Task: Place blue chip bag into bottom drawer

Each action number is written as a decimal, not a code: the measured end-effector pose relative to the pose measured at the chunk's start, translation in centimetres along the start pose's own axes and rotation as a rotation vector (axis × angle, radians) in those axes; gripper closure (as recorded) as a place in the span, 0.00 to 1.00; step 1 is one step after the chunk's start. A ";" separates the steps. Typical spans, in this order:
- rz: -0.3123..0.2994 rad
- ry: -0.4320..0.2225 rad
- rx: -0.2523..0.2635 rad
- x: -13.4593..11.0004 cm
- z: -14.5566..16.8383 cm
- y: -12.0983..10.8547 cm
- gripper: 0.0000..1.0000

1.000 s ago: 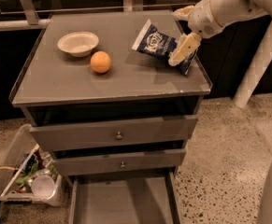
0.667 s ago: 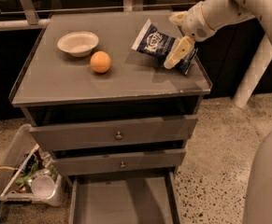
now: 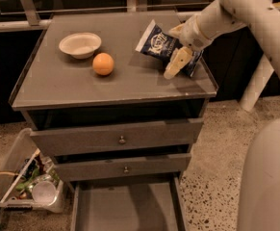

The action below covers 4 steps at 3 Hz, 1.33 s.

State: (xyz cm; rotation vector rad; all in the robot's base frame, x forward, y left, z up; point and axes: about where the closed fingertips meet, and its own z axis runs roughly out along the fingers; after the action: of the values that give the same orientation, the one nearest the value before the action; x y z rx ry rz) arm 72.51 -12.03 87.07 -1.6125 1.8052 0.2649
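While the blue chip bag (image 3: 156,41) stays put, gripper (image 3: 178,64) dips over it — (grasp unclear).

- Cabinet top (image 3: 57,88): flat grey surface with a low raised rim. The gripper (image 3: 177,57) hangs over its right rear part.
- Bowl (image 3: 80,44): shallow, white, upright, on the left rear of the top.
- Orange (image 3: 103,64): round, just in front of the bowl and to its right, near but apart from it.
- Upper drawers (image 3: 82,141): two grey fronts, one above the other, each with a small round metal knob (image 3: 122,139) at its centre.
- Bin (image 3: 29,189): clear plastic, on the floor left of the cabinet, holding mixed litter.
- Floor (image 3: 211,143): pale, speckled.
- Rail (image 3: 5,26): light metal bar behind the cabinet.
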 end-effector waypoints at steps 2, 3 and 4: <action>0.021 0.064 -0.044 1.4 1.6 0.5 0.18; 0.021 0.064 -0.044 1.4 1.6 0.5 0.41; 0.021 0.064 -0.044 1.4 1.6 0.5 0.64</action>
State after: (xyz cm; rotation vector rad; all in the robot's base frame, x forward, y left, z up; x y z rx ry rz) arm 72.61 -12.12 84.86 -1.6501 1.8776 0.2666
